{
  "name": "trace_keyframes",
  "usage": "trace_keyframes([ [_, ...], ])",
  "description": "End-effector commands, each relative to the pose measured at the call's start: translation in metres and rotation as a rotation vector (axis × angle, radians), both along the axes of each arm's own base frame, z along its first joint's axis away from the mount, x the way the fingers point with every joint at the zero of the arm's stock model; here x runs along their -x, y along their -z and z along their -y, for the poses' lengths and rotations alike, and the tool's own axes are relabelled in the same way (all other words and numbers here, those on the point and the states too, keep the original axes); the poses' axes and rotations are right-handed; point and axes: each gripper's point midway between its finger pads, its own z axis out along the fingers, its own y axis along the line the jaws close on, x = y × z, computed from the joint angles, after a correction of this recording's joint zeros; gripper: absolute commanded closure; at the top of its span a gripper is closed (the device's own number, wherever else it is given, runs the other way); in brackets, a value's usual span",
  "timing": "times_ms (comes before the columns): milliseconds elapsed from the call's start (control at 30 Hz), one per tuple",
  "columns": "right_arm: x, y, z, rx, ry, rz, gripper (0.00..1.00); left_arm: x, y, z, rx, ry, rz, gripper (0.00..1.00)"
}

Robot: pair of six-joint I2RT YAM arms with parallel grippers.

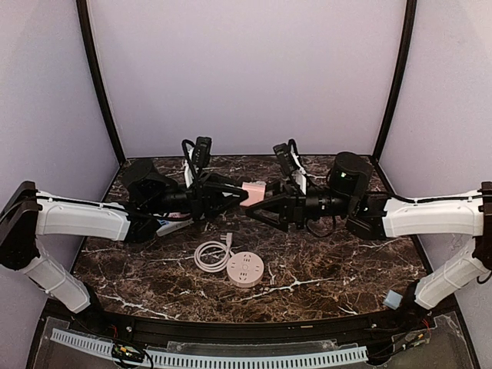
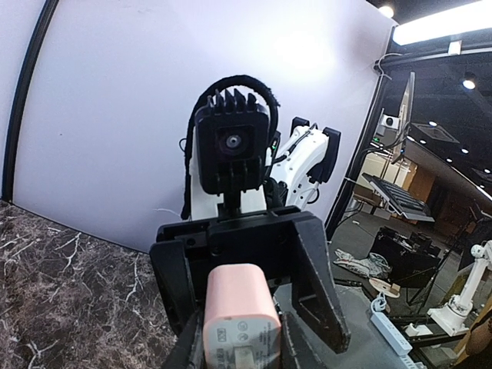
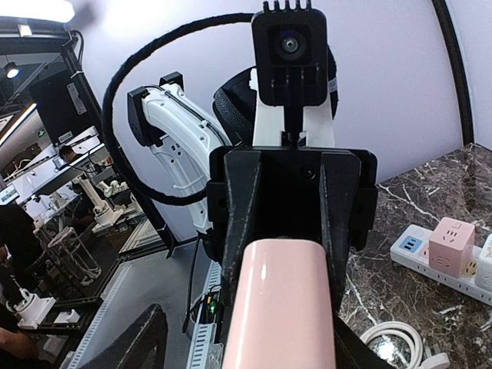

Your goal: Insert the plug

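Holding the pink plug [image 1: 254,190] aloft over the bench [image 1: 330,280], my left end effector [image 1: 240,195] is clamped tight on one end, so the other end is offered free to the opposite arm. My right end effector [image 1: 260,204] stands partly open around that free end. In the left wrist view its fingers [image 2: 319,284] flank the plug with a slim gap on each side, so I judge it not yet gripping. The arms meet nose to nose at mid-bench, which I read as a regrasp to get a hold better suited to pushing the plug home.

The round socket block [image 1: 246,270] lies face up below the plug, with its white cable [image 1: 213,255] coiled just beside it. A straight power strip [image 3: 415,252] carrying a pink cube adapter [image 3: 452,242] lies further off. I cannot tell which outlet is intended. Insertion has not begun. The right grip should be firm before the left lets go, or the plug may drop.
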Motion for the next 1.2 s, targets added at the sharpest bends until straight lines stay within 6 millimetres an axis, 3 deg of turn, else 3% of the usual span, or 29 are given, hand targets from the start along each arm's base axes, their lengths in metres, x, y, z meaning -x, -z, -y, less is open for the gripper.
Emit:
trace_keyframes([
  [0, 0.003, -0.016, -0.004, -0.039, -0.006, 0.027, 0.39, 0.006, -0.005, -0.006, 0.038, 0.022, 0.001, 0.99],
  [333, -0.007, -0.027, 0.007, -0.016, 0.107, 0.047, 0.50, 0.010, -0.005, -0.015, 0.028, -0.014, 0.017, 0.99],
  [633, -0.009, -0.023, -0.002, -0.003, 0.088, 0.037, 0.63, 0.004, -0.001, -0.011, 0.030, -0.024, -0.001, 0.99],
  [933, -0.015, -0.017, -0.006, 0.031, 0.111, 0.048, 0.97, -0.001, 0.012, -0.008, 0.015, -0.037, -0.014, 0.98],
  [1000, -0.018, -0.013, -0.006, 0.058, 0.130, 0.052, 1.00, -0.002, 0.017, -0.008, 0.007, -0.044, -0.018, 0.87],
  [1033, -0.020, -0.011, -0.006, 0.073, 0.140, 0.053, 1.00, -0.002, 0.019, -0.009, 0.004, -0.049, -0.018, 0.72],
  [1067, -0.022, -0.010, -0.005, 0.086, 0.157, 0.054, 1.00, -0.002, 0.023, -0.010, -0.003, -0.055, -0.017, 0.64],
  [1100, -0.024, -0.008, -0.004, 0.102, 0.172, 0.055, 1.00, -0.003, 0.024, -0.011, -0.005, -0.068, -0.017, 0.47],
  [1167, -0.028, -0.004, -0.002, 0.137, 0.197, 0.060, 1.00, -0.006, 0.031, -0.015, -0.020, -0.099, -0.018, 0.29],
])
